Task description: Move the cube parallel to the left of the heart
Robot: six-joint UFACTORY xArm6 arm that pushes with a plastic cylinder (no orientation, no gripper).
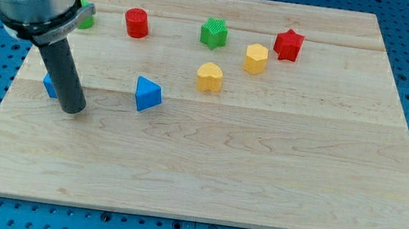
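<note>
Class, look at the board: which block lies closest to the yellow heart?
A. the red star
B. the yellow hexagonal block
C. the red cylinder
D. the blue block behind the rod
B: the yellow hexagonal block sits just up and to the view's right of the yellow heart, nearer than any other block.

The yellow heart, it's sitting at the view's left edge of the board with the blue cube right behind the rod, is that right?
Not quite. The camera view shows the yellow heart near the board's middle, toward the view's top. The blue cube is indeed partly hidden behind the rod, beside my tip.
</note>
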